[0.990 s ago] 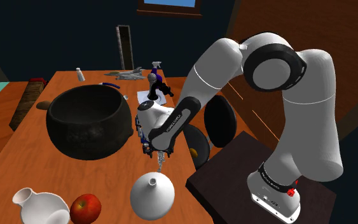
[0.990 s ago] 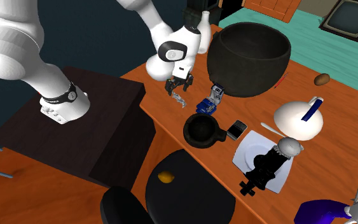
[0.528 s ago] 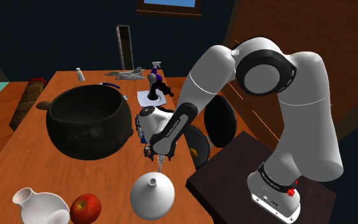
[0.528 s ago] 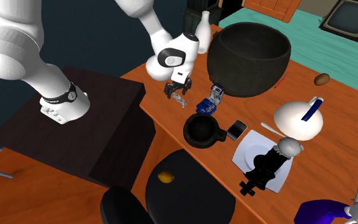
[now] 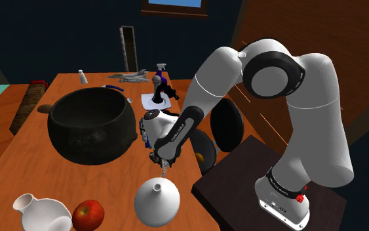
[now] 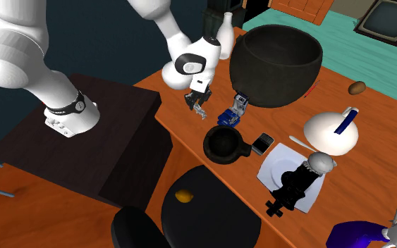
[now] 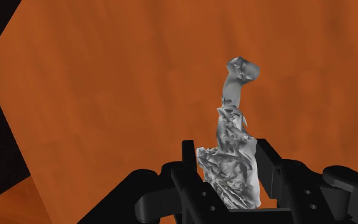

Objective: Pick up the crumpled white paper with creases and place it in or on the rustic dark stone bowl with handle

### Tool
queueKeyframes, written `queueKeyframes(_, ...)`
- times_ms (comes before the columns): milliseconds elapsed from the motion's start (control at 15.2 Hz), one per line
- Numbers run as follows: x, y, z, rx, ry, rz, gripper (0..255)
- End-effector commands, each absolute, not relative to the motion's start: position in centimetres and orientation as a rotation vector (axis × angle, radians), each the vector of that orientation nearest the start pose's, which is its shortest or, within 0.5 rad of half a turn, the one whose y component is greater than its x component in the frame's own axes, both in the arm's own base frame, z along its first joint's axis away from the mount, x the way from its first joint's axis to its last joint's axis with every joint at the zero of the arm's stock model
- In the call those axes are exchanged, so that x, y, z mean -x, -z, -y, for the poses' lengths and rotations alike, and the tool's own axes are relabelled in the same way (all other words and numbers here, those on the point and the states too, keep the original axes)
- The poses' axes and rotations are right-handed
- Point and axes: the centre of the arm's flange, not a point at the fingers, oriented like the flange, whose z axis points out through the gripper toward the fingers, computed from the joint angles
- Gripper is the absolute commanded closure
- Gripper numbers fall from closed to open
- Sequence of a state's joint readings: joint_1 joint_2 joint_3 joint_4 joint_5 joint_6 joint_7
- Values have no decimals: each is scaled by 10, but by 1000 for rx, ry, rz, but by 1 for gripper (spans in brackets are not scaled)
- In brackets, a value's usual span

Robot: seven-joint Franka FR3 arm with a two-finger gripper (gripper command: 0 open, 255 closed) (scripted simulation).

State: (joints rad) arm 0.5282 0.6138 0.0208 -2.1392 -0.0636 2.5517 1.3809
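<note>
The crumpled white paper lies as a creased strip on the orange wooden table. The black fingers press on both sides of its near end, so my gripper is shut on it. In the shoulder view the gripper points down at the table's near edge, with the paper at its tips. The second exterior view shows the gripper over the paper. A small dark bowl with a handle stands a short way off along the table edge.
A large black pot stands close beside the gripper. A white flask, a white vase and a red apple lie nearer the camera. A blue toy, a phone, a white plate and a black chair are nearby.
The fingers stood wide apart around the paper before and have now come together onto it. The arm sank slightly a second ago and has since held its place.
</note>
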Motion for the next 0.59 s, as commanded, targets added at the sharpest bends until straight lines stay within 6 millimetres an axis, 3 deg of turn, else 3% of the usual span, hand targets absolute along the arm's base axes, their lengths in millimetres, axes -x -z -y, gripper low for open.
queueKeyframes(0,-456,-96,-281,3066,-168,-1258,255)
queueKeyframes(396,-456,-97,-281,3066,-168,-1258,255)
queueKeyframes(528,-456,-107,-281,3066,-168,-1258,255)
